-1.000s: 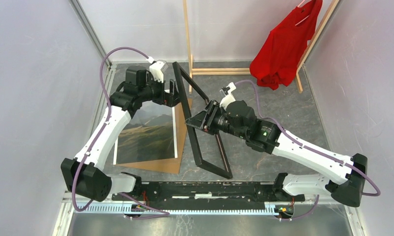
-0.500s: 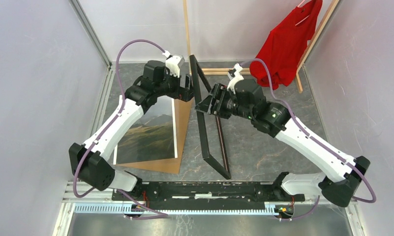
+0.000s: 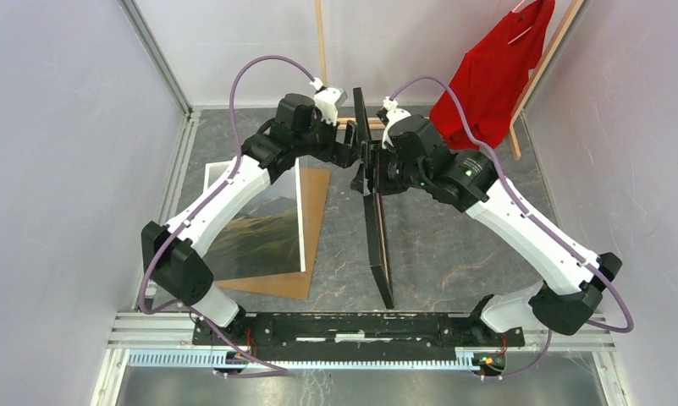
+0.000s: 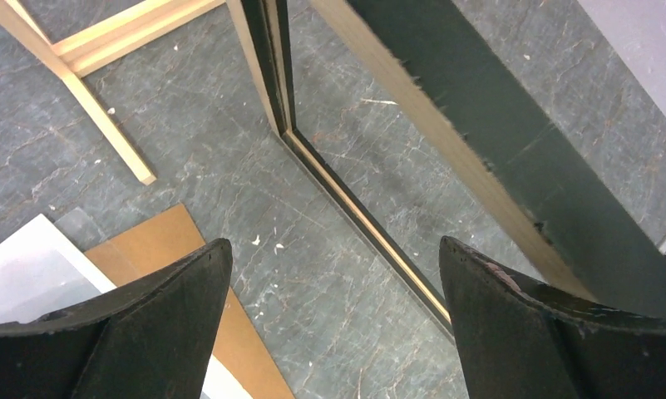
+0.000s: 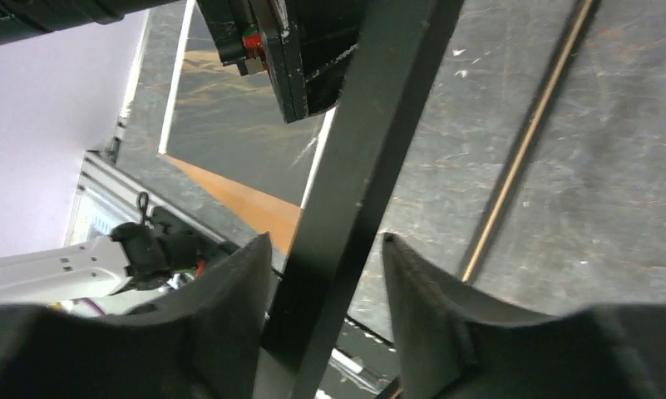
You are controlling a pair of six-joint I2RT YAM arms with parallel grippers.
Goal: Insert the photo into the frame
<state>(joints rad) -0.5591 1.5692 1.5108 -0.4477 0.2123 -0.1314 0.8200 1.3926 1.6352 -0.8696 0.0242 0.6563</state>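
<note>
The frame stands on edge on the floor, almost upright and seen edge-on, black face to the right. My right gripper is half open around its top rail; in the right wrist view the black rail runs between my fingers. My left gripper is open just left of the same rail, which passes its right finger; only floor shows between its fingers. The photo lies face up on the brown backing board at the left, and shows in the right wrist view.
A wooden clothes rack with a red shirt stands at the back; its foot lies close to the frame's far corner. A pale sheet corner sticks out beyond the photo. Walls close in both sides.
Both arms have swung right and toward the back. The frame has turned from leaning left to almost upright, its top rail carried right with the right gripper.
</note>
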